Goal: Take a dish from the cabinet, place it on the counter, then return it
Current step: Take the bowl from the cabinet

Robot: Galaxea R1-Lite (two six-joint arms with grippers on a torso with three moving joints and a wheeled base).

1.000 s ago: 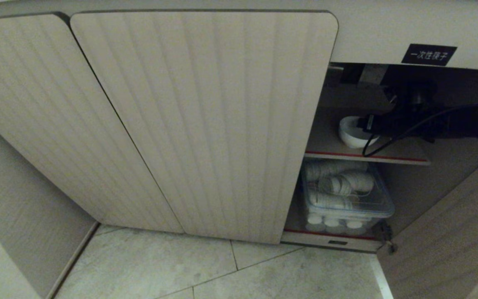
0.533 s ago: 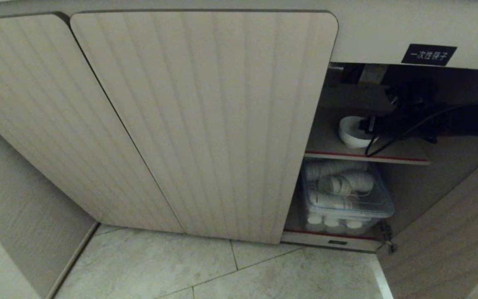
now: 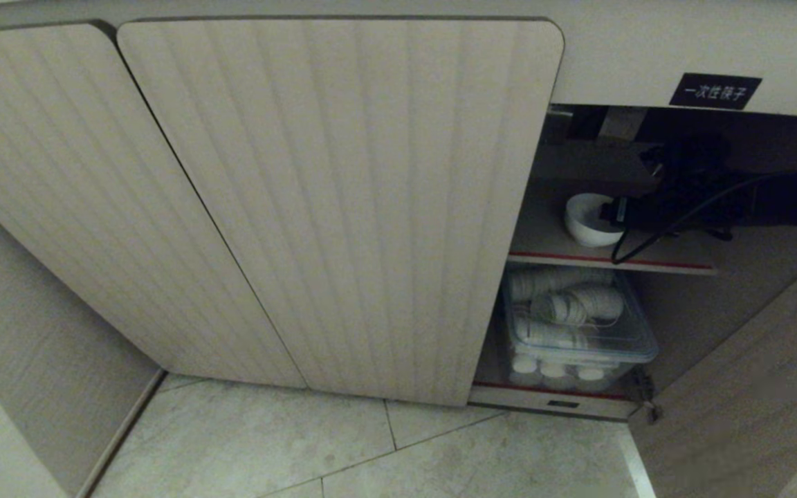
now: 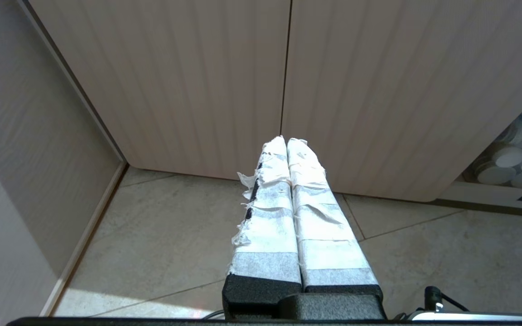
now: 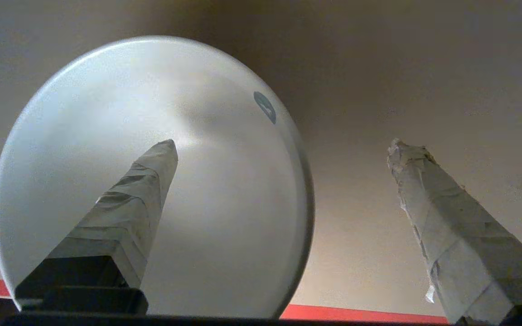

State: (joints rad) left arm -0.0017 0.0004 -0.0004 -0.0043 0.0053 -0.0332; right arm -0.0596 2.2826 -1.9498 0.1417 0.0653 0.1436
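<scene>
On the cabinet's (image 3: 343,207) upper, red-edged shelf (image 3: 668,264) sits the dish (image 3: 584,223), a small white bowl. My right gripper (image 3: 613,207) reaches into the open right compartment at the bowl's near rim. In the right wrist view the gripper (image 5: 282,146) is open wide. One taped finger (image 5: 143,181) lies over the mouth of the dish (image 5: 224,203), the other finger (image 5: 442,217) is outside it, and the rim runs between them. My left gripper (image 4: 286,139) is shut and parked low, facing the closed doors. The counter is out of view.
A clear plastic box (image 3: 578,332) of white cups fills the lower shelf, its cups (image 4: 514,158) also showing in the left wrist view. The open right door (image 3: 751,415) stands at the right. A black label (image 3: 715,90) is above the opening. Tiled floor (image 3: 371,449) lies below, a side panel (image 3: 25,360) at left.
My right gripper has shifted slightly at the bowl's rim. The bowl stays on the shelf and the left arm has not moved.
</scene>
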